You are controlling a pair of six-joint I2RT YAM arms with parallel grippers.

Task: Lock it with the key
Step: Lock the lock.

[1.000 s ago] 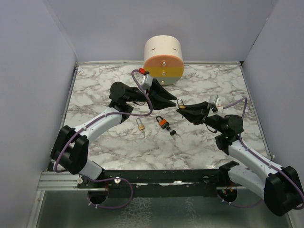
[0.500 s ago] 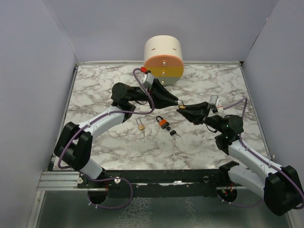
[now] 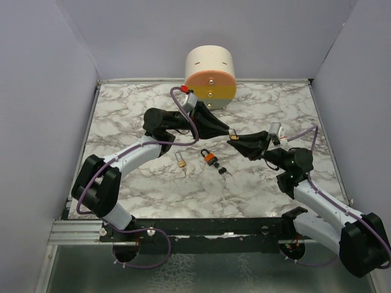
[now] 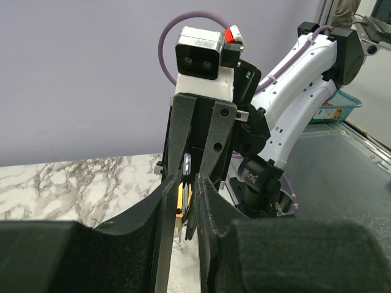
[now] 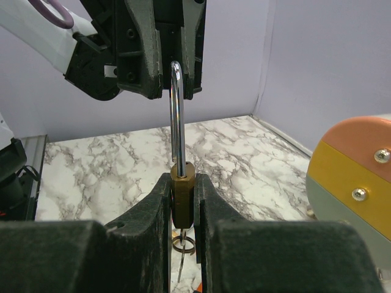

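My right gripper [image 5: 182,183] is shut on the body of a small brass padlock [image 5: 182,198] and holds it above the table, its silver shackle [image 5: 176,116] pointing at the left gripper. A key ring with a small key [image 5: 183,244] hangs under the body. My left gripper [image 4: 185,183] is closing on the shackle's top [image 4: 186,166]. In the top view the two grippers [image 3: 227,130] [image 3: 237,140] meet at this padlock [image 3: 233,136]. The black-headed key bunch [image 3: 223,171] lies on the marble, apart from both grippers.
A second brass padlock [image 3: 181,160] and an orange-and-black padlock [image 3: 209,157] lie on the marble table [image 3: 122,122] near the key bunch. A cream, orange and yellow round box [image 3: 211,76] stands at the back edge.
The left arm has shifted a little to the right, its fingers closing in on the shackle. The right arm and the padlock have barely moved.
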